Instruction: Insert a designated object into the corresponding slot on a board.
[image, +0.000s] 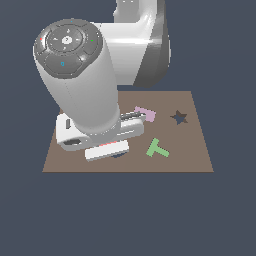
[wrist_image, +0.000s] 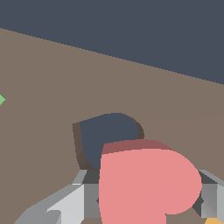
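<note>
Exterior view: one white arm (image: 82, 85), its large cylindrical link filling the upper left and centre of the frame, round grey end cap toward the camera, body slanting down to the wrist and hand low over the brown board (image: 195, 145). The gripper (image: 107, 150) sits at the lower centre of the board, mostly hidden under the hand housing; a thin red-pink sliver shows beneath it. On the board: a green T (image: 157, 148) right of centre, a pink piece (image: 146, 114) above it partly behind the arm, and a dark star-shaped cutout (image: 179, 117) toward the upper right. Wrist view: the red-pink heart block (wrist_image: 146, 183) fills the lower centre of the frame, clamped between the grey fingers (wrist_image: 210, 199) on either side, so the jaws stand closed onto it at the block's width. The dark heart-shaped slot (wrist_image: 107, 135) lies in the board (wrist_image: 52, 78) just behind the block, partly covered by it; whether the block touches the board cannot be told. A green tip shows at the left edge, an orange scrap at the lower right corner.
</note>
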